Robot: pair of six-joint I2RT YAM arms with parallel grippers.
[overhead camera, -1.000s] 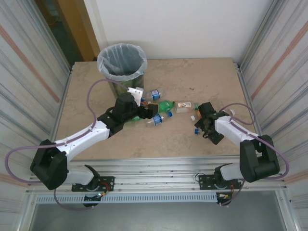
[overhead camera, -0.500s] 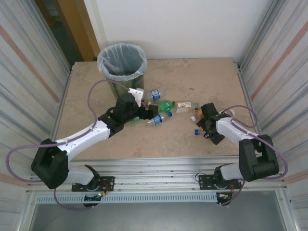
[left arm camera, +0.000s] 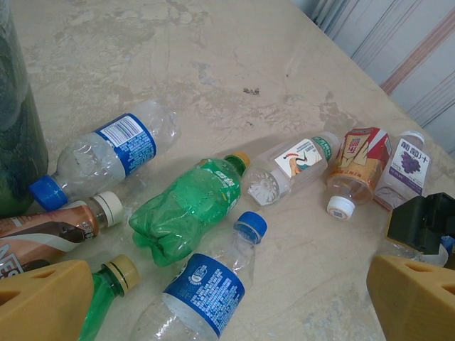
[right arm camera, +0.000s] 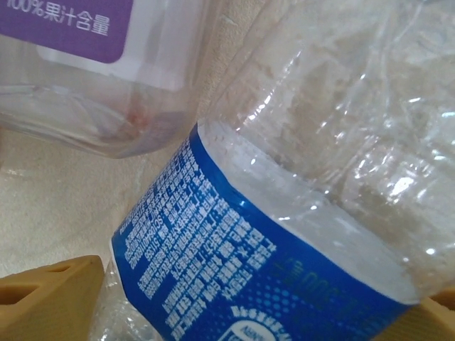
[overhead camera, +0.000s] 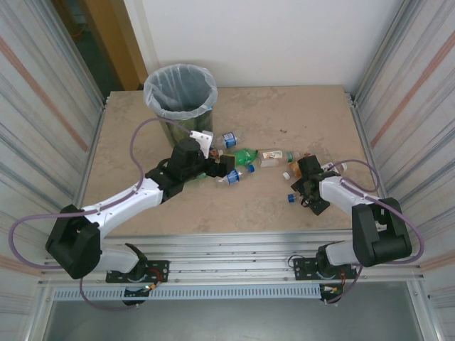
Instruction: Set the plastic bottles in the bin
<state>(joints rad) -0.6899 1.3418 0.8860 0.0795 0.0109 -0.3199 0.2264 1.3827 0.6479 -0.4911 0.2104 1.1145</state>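
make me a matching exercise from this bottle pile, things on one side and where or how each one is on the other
Things:
1. crumpled green bottle
2. brown bottle
3. purple-labelled bottle
4. bin

Descriptions:
a. stands upright, mouth open
b. has a yellowish cap
c. lies on its side close to the bin's base
d. lies right beside the red-labelled bottle

Pairs: 1-b, 2-c, 3-d, 4-a
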